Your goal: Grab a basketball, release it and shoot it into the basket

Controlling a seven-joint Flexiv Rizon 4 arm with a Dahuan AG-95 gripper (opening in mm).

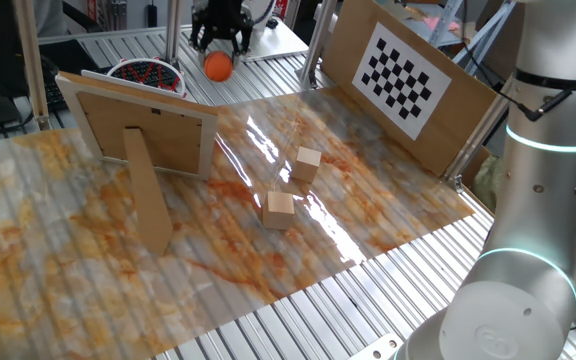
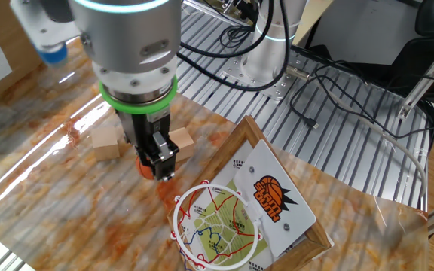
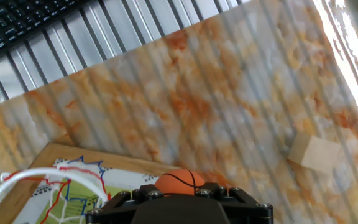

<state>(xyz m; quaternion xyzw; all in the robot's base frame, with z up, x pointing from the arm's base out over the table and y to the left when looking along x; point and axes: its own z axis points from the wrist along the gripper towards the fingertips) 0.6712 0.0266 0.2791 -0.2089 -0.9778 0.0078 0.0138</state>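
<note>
The small orange basketball (image 1: 218, 66) sits at the tips of my gripper (image 1: 219, 52), which is shut on it and holds it above the table. In the other fixed view the ball (image 2: 148, 170) peeks out beside the black fingers (image 2: 162, 159), up and to the left of the basket. In the hand view the ball (image 3: 178, 180) shows between the jaw blocks. The basket, a white-rimmed hoop with red netting (image 1: 147, 72), hangs on the far side of the framed board and lies left of the ball. It also shows in the other fixed view (image 2: 217, 219) and in the hand view (image 3: 23, 180).
A framed wooden board with a prop (image 1: 146, 135) carries the hoop. Two tan wooden cubes (image 1: 280, 209) (image 1: 308, 163) lie on the marbled mat. A checkerboard panel (image 1: 403, 72) leans at the right. My arm's base (image 1: 528, 250) fills the right front.
</note>
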